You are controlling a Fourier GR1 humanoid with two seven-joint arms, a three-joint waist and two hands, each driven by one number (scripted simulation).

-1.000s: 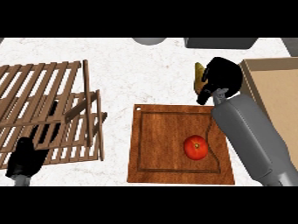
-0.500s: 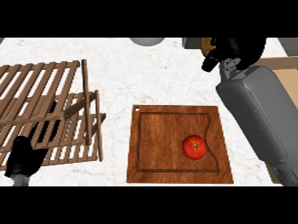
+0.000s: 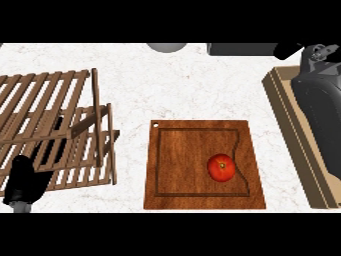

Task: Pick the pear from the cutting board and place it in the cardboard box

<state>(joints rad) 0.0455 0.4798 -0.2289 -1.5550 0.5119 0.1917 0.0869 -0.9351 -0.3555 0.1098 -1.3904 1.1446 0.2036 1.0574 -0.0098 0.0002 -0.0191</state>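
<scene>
Right hand (image 3: 291, 49) moved right, above cardboard box (image 3: 291, 125); pear unseen.

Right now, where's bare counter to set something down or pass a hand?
Best: the open counter beyond the cutting board's far edge, bordered by the wooden rack left and cardboard box right. A narrow strip runs between rack and board. Crowded: the right forearm covers most of the box; left hand sits over the rack's lower corner.

left hand (image 3: 25, 182) rests lower left, fingers (image 3: 22, 167) straight; right hand (image 3: 324, 52) high, upper right.
</scene>
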